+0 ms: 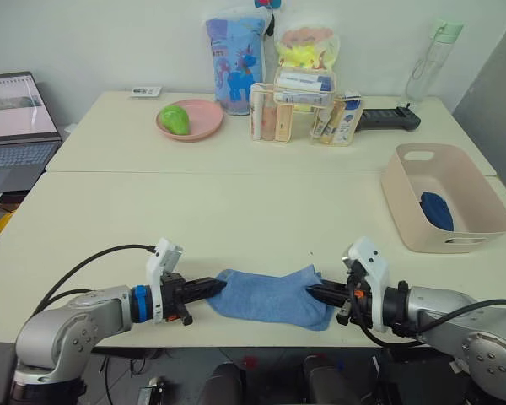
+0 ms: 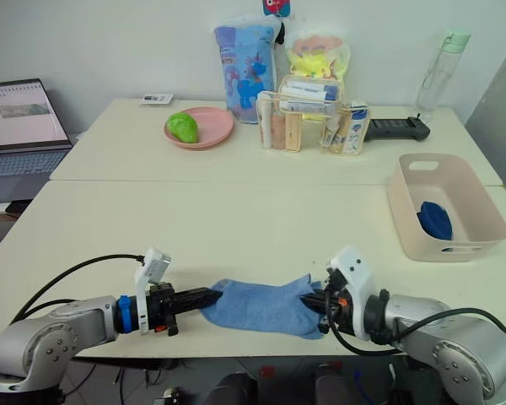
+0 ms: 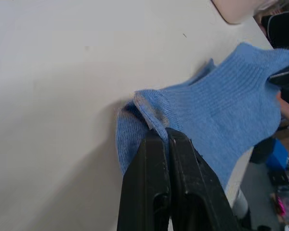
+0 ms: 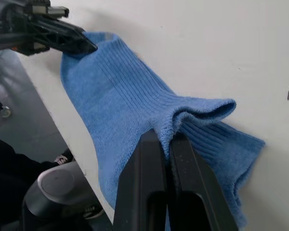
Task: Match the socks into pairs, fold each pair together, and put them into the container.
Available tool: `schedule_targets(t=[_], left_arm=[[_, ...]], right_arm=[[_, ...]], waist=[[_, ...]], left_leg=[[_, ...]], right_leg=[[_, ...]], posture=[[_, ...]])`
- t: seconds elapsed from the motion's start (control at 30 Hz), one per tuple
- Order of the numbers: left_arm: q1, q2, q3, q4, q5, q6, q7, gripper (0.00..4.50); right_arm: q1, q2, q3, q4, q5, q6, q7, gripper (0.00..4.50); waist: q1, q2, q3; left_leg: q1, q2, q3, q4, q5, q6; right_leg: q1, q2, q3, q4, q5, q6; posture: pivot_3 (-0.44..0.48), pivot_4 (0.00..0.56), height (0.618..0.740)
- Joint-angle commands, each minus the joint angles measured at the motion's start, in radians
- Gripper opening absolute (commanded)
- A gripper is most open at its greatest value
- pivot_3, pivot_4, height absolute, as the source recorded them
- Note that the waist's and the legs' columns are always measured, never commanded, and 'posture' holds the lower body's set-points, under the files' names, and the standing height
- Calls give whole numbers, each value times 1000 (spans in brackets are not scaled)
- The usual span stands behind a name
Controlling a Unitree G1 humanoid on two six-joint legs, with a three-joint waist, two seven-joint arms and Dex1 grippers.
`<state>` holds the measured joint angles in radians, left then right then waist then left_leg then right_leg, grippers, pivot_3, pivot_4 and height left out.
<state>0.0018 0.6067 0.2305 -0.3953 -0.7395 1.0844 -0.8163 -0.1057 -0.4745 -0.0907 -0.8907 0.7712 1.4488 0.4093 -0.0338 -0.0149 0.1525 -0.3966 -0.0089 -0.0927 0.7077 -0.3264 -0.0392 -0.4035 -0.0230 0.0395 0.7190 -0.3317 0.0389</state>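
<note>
Both pairs of black fingers are closed on fabric: the left gripper (image 1: 212, 287) pinches one end of the light blue ribbed-knit ankle sock (image 1: 272, 295), and the right gripper (image 1: 319, 293) pinches the opposite end, at the cuff. The sock lies stretched between them at the near edge of the cream table (image 1: 236, 211) (whether it is a single sock or a stacked pair cannot be told).

Progress, as a judgement: early to middle stage. The pale pink rectangular plastic tub (image 1: 413, 215) stands well apart to the right and holds one dark navy bundle (image 1: 437, 211), presumably a finished pair. The light blue item remains unfolded and undelivered.

Materials: the sock is soft, ribbed and limp, with a rolled cuff edge. The tub is rigid and smooth, with rounded corners and a handle slot.
</note>
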Motion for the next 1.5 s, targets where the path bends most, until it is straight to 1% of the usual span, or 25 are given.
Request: schedule_targets(t=[0.03,0.23,0.4,0.53,0.67,0.77,0.87,0.97,1.0,1.07,1.1,1.13,1.2,1.23,1.3,1.33,1.4,1.47,1.5], left_arm=[[16,15,-18,-12,15,-63,-4,26],[25,16,-24,-15,-8,-62,10,26],[52,21,-6,-57,-63,-30,19,26],[60,20,20,-67,-107,-16,44,26],[81,23,-5,-66,-85,-41,63,26],[69,14,-48,-20,-19,-93,90,26],[65,4,-74,-1,13,-129,106,26],[73,-17,-87,-10,2,-148,102,26],[74,-18,-86,-13,-1,-149,105,8],[84,2,-86,-32,-10,-149,82,458],[90,12,-82,-42,-18,-147,73,637],[96,19,-73,-50,-25,-147,67,993],[105,40,-55,-47,-2,-183,59,1529],[107,48,-45,-42,8,-204,56,1902],[85,96,-10,-18,-1,-211,21,2508],[64,120,5,-6,-8,-217,0,2519],[17,155,17,1,-22,-237,-37,2519],[-30,174,-8,-10,-20,-271,-87,2519],[-60,182,-38,-17,-11,-287,-116,2331]], right_arm=[[27,-34,29,7,-27,-54,-10,0],[65,-86,48,10,-36,-95,-3,0],[46,-55,14,14,-11,-95,-20,0],[52,-59,6,8,1,-85,-22,0],[57,-64,10,18,-1,-79,-32,0],[59,-74,22,30,-7,-78,-38,0],[59,-83,33,33,-8,-75,-45,0],[59,-86,39,37,-27,-87,-63,0],[60,-91,40,37,-38,-93,-71,234],[63,-106,42,33,-51,-106,-71,674],[64,-108,36,31,-50,-108,-69,970],[66,-110,28,27,-46,-110,-67,1371],[63,-116,4,13,-30,-108,-60,2012],[62,-119,-9,5,-23,-108,-57,2412],[52,-128,-54,-26,-5,-134,-40,3116],[38,-127,-79,-45,4,-167,-28,3430],[-1,-126,-102,-63,20,-188,-27,3430],[-38,-121,-78,-60,29,-194,-32,3430],[-60,-114,-48,-50,23,-198,-42,3456]], waist=[[0,0,0],[1,0,0],[1,0,0],[2,0,0],[1,0,0],[2,0,0],[3,0,0],[3,0,0],[3,0,0],[3,0,0],[3,0,0],[2,0,0],[2,0,0],[2,0,0],[3,0,0],[3,1,0],[3,1,0],[2,1,0],[2,1,0]], left_leg=[[0,0,0,0,0,0],[0,0,0,-1,0,0],[0,0,0,-1,0,0],[0,0,0,-1,0,0],[0,0,0,-1,0,0],[0,0,0,-1,0,0],[0,0,0,-1,0,0],[0,0,0,-1,0,0],[0,0,0,-1,0,0],[0,0,0,-1,0,0],[0,0,0,-1,0,0],[0,0,0,-1,0,0],[0,0,0,-2,0,0],[0,0,0,-2,0,0],[0,0,0,-2,0,0],[0,0,0,-2,0,0],[0,0,0,-2,0,0],[0,0,0,-2,0,0],[0,0,0,-2,0,0]], right_leg=[[0,0,0,0,0,0],[0,0,0,0,0,0],[0,0,0,0,0,0],[0,0,0,-1,0,0],[0,0,0,-1,0,0],[0,0,0,-1,0,0],[0,0,0,-1,0,0],[0,0,0,-1,0,0],[0,0,0,-1,0,0],[0,0,0,-1,0,0],[0,0,0,-1,0,0],[0,0,0,-1,0,0],[0,0,0,-1,0,0],[0,0,0,-1,0,0],[0,0,0,-1,0,0],[0,0,0,-1,0,0],[0,0,0,-1,0,0],[1,1,0,-2,0,0],[1,0,0,-2,0,0]], posture=[[0,150,703],[0,150,703],[0,150,703],[0,150,703],[0,150,703],[0,150,703],[0,150,703],[0,150,703],[0,150,703],[0,150,703],[0,150,703],[0,150,703],[0,150,703],[0,150,703],[0,150,703],[0,150,703],[0,150,703],[0,150,703],[0,150,703]])
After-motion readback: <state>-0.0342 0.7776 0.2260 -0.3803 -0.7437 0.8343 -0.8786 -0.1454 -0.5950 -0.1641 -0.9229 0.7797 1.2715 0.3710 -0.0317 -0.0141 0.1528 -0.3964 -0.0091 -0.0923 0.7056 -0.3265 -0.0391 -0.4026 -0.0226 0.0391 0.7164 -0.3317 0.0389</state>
